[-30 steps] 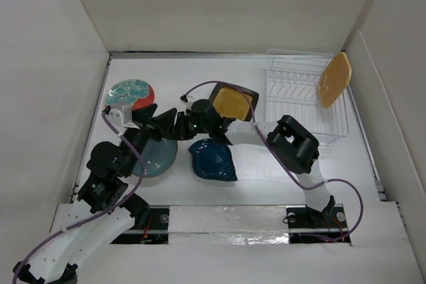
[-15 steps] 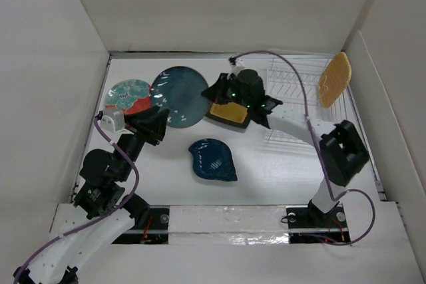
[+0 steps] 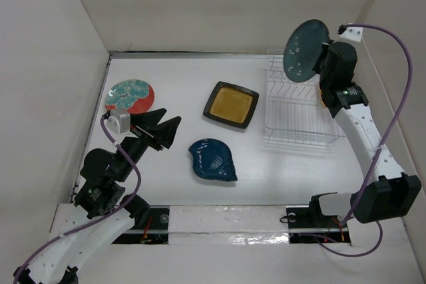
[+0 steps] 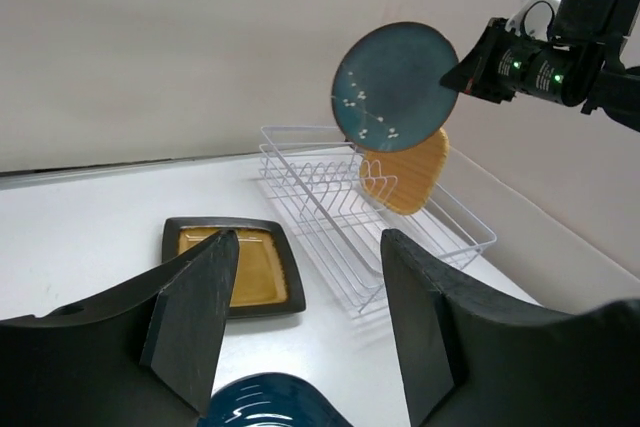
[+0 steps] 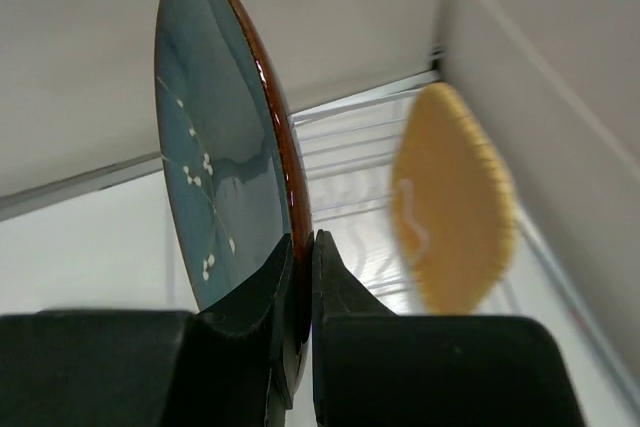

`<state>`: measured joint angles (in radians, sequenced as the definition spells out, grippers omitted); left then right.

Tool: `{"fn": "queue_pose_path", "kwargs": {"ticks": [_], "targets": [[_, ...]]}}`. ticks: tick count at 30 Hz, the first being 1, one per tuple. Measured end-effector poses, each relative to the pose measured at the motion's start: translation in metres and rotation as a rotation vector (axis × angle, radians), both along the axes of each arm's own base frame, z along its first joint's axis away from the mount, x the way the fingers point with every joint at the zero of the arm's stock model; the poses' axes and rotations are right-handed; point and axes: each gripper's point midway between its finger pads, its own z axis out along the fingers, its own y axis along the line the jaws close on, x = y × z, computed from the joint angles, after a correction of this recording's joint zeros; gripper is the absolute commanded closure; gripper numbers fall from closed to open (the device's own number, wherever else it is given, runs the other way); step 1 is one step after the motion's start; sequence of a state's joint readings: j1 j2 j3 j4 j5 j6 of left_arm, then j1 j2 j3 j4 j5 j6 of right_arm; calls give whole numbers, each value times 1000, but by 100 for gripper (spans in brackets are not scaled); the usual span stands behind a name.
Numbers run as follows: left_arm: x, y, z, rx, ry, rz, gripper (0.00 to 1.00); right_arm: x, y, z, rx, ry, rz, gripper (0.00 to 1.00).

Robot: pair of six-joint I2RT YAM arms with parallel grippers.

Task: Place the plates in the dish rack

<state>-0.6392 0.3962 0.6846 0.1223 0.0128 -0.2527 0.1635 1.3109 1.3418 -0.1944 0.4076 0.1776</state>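
My right gripper [image 3: 321, 58] [image 5: 303, 245] is shut on the rim of the round grey-teal plate [image 3: 305, 50] [image 5: 215, 177], holding it on edge in the air above the back of the white wire dish rack [image 3: 297, 110] [image 4: 335, 217]. The orange plate [image 4: 405, 172] [image 5: 452, 209] stands upright in the rack's far right end. My left gripper [image 3: 165, 130] [image 4: 310, 247] hovers open and empty at the left. On the table lie the mustard square plate [image 3: 231, 104] [image 4: 235, 265], the dark blue leaf plate [image 3: 213, 159] [image 4: 265, 402] and the red-rimmed floral plate [image 3: 130, 95].
White walls close in the table on the left, back and right, and the right wall [image 3: 386, 91] runs close beside the rack. The arm bases sit on the near edge strip [image 3: 226, 221], with purple cables looping from both arms.
The right arm has carried the round grey-teal plate from the left of the table, past the back middle, up over the rack. The left gripper has barely moved, still open.
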Motion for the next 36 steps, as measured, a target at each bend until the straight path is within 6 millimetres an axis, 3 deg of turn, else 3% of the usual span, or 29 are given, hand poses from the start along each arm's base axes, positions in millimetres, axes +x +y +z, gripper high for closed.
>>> {"fn": "queue_pose_path", "kwargs": {"ticks": [7,14,20,31,36], "targets": [[-13,2,9,-24,-35,-35,41,-16,-81,10,-193,48,-237,100],[-24,7,18,-51,-67,-46,41,6,-123,-13,-349,148,-324,100],[-30,12,24,-68,-92,-45,40,19,-131,-39,-418,237,-300,100],[-30,12,24,-68,-92,-45,38,26,-130,-36,-460,235,-272,100],[-30,12,24,-68,-91,-45,37,38,-126,-47,-472,244,-258,100]]}}
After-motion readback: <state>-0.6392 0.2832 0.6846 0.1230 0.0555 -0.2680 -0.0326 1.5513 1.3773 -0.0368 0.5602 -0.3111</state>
